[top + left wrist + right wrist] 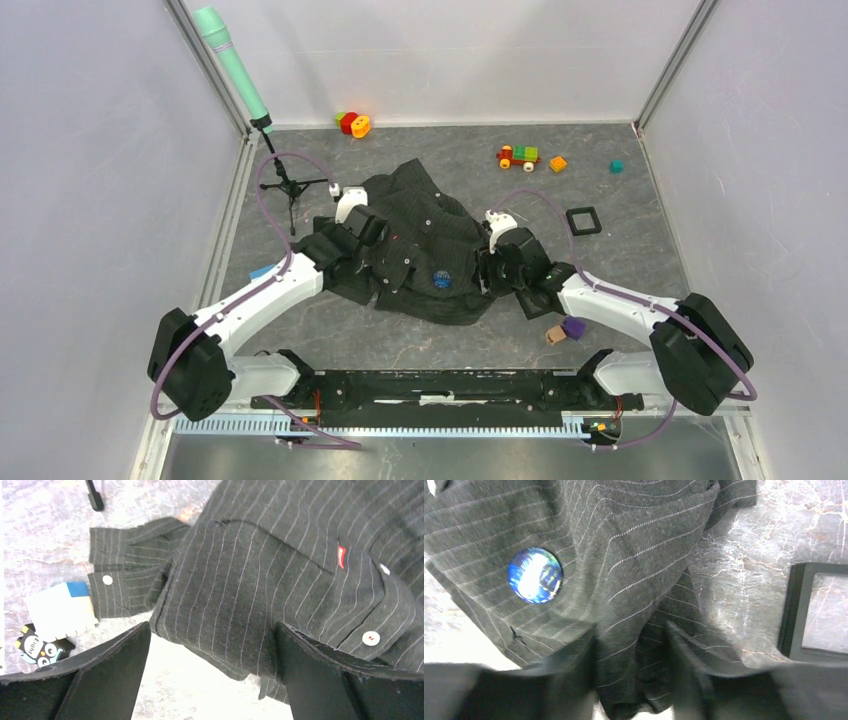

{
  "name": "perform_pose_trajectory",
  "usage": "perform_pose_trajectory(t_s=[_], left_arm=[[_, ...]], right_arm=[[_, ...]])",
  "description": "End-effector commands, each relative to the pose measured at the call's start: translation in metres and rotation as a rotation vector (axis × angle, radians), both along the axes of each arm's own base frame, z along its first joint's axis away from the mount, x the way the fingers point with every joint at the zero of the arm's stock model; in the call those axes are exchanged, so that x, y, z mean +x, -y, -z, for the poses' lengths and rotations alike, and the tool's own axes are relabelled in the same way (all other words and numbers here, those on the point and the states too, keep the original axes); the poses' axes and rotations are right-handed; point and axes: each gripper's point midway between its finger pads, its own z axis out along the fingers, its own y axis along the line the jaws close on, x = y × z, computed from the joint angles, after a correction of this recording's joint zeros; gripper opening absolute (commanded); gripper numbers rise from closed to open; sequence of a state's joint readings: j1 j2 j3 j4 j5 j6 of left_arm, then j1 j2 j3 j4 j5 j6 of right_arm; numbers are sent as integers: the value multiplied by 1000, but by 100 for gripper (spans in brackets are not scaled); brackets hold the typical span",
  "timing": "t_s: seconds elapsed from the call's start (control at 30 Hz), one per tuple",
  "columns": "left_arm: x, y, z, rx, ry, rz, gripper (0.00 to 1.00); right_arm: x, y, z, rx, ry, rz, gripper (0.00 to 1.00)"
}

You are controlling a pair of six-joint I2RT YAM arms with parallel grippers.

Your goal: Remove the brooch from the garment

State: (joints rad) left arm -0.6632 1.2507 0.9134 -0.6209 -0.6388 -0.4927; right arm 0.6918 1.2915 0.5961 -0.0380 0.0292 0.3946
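Right wrist view: the right gripper has two blurred black fingers standing part open, with a soft pinstriped fold of the shirt between them; whether they pinch it is unclear. One round, glossy blue brooch sits on the shirt, beyond the fingertips, toward the picture's left. The left gripper gapes wide and empty over the shirt.
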Motion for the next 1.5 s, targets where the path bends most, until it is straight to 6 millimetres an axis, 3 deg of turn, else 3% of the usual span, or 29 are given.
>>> perform_pose_trajectory(t_s=[0.0,0.03,0.17,0.37,0.5,0.57,0.67,0.93,1.0,1.23,1.33,1.47], left_arm=[[-6,25,-19,-135,50,90,96],[-8,32,-26,-135,70,126,93],[-20,61,-59,-164,114,240,87],[-33,119,-81,-322,110,487,86],[-43,154,-76,-431,65,619,84],[-43,163,-71,-466,48,630,82],[-40,174,-61,-541,25,641,64],[-33,168,-27,-617,-68,577,53],[-37,169,-20,-613,-93,590,53],[-50,177,-9,-631,-154,665,66],[-49,176,-9,-625,-141,666,63],[-47,171,4,-556,-189,648,58]], right_arm=[[17,-12,-26,106,82,15,37],[13,-23,-37,163,103,-50,28],[2,-46,-77,326,179,-180,10],[-10,-66,-132,455,255,-311,1],[-12,-68,-151,485,284,-331,0],[-13,-68,-154,484,284,-333,0],[-13,-67,-155,482,281,-330,0],[-14,-66,-144,474,261,-322,0],[-13,-66,-143,472,258,-321,0],[-12,-68,-136,461,240,-318,0],[-12,-68,-133,459,233,-320,0],[-12,-68,-133,458,233,-319,0]])
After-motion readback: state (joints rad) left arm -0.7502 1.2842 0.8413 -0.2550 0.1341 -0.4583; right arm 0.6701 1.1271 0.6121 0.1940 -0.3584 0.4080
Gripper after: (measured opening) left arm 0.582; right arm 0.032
